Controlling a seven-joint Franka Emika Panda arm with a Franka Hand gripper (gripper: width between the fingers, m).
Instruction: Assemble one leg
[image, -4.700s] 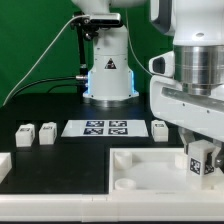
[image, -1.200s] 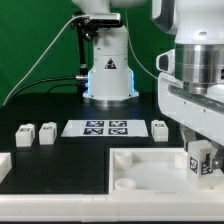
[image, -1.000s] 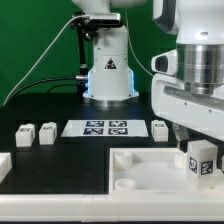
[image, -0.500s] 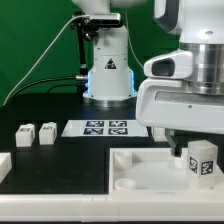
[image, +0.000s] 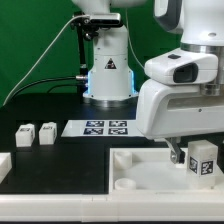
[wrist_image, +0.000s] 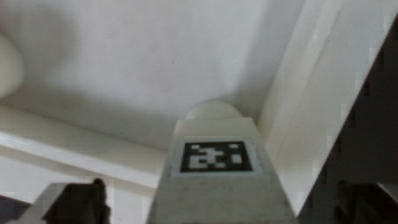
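The leg (image: 203, 160), a small white block with a black-and-white tag, stands upright at the right corner of the large white tray (image: 140, 172). My gripper (image: 199, 147) hangs just above it, with one dark finger (image: 176, 152) showing beside the leg. In the wrist view the leg (wrist_image: 217, 165) stands between my two dark fingertips (wrist_image: 79, 200), with a gap on each side. The gripper (wrist_image: 222, 208) is open and holds nothing.
Two more tagged white pegs (image: 23, 135) (image: 46, 133) lie at the exterior view's left. The marker board (image: 97, 128) lies in the middle, with another peg (image: 159, 127) past it. A white part (image: 4, 165) sits at the left edge. The arm's base (image: 108, 75) stands behind.
The gripper has let go of the leg. The leg stays upright in the tray corner.
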